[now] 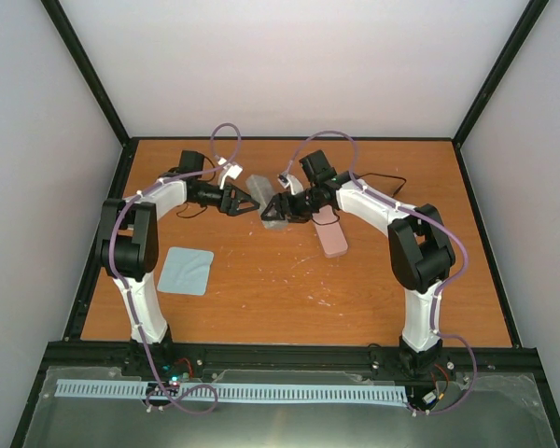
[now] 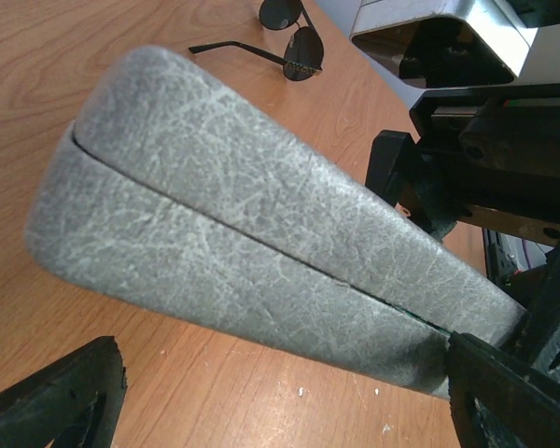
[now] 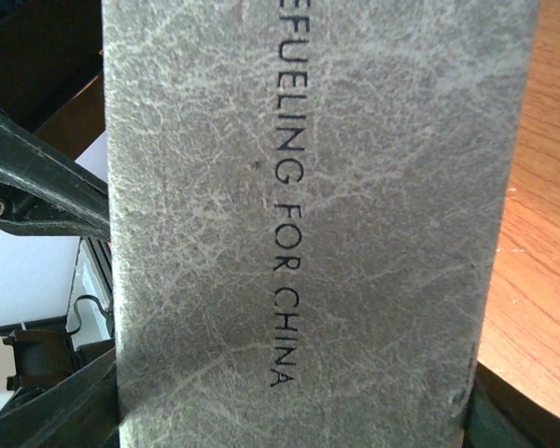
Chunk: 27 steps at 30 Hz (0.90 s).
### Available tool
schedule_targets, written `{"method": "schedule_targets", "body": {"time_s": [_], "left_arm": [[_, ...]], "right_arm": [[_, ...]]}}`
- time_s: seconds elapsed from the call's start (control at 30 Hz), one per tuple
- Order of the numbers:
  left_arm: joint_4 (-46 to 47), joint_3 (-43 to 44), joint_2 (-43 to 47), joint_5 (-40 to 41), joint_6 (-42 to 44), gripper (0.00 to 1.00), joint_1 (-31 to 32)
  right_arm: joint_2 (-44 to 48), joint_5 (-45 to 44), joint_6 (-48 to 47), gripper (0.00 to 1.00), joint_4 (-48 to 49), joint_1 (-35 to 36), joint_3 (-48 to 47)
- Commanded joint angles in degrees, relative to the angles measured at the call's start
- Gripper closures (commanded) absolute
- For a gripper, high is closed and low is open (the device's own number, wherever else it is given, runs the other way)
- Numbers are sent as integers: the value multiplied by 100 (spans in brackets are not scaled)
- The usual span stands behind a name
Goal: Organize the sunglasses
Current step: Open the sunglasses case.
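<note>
The sunglasses [image 2: 294, 47], thin and black with dark lenses, lie on the wooden table [image 2: 37, 84] beyond the grey case in the left wrist view. A grey oblong case [image 1: 260, 185] is held up mid-table at the back. My right gripper [image 1: 278, 210] is shut across its width, and its lettered side [image 3: 299, 224] fills the right wrist view between the fingers [image 3: 51, 425]. My left gripper [image 1: 247, 202] faces the case from the left with jaws open wide. Its right finger [image 2: 509, 397] is at one end of the case [image 2: 243, 233], and its left finger stands well apart from it.
A pink oblong case [image 1: 332, 235] lies on the table just right of the right gripper. A light-blue square cloth [image 1: 187, 271] lies at the left, near the left arm. Black frame rails edge the table [image 1: 289, 299].
</note>
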State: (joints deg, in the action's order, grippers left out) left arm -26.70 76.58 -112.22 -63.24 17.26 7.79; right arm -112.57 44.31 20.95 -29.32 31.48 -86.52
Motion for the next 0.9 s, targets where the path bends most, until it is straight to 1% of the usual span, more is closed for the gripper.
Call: {"method": "schedule_targets", "body": {"time_s": [0.0,0.07,0.13,0.27,0.33,0.4,0.47,0.53,0.63,0.87], "left_arm": [[115,-126,-353,1166,287,8,186],[129,-146,-368,1229,300,8,223],[155,-195,-359,1273,305,8,300],[215,-311,-335,1337,278,8,426],[260,-374,-324,1361,261,8,478],[288,-419,-318,1403,260,8,518],[308,-470,-322,1427,261,8,538],[320,-505,-334,1465,256,8,547],[292,-495,-396,1556,285,8,578],[321,-497,-418,1711,268,8,732]], "right_arm": [[640,1258,85,66,1209,209,-479],[702,1280,163,66,1326,205,-471],[746,1290,228,71,1423,209,-485],[824,1309,426,72,1718,209,-434],[848,1325,512,75,1839,208,-415],[888,1334,555,76,1919,209,-411],[977,1329,576,82,1947,191,-413],[1044,1322,625,89,2024,176,-400],[1079,1357,713,97,2124,173,-399],[1183,1438,856,97,2313,171,-366]]}}
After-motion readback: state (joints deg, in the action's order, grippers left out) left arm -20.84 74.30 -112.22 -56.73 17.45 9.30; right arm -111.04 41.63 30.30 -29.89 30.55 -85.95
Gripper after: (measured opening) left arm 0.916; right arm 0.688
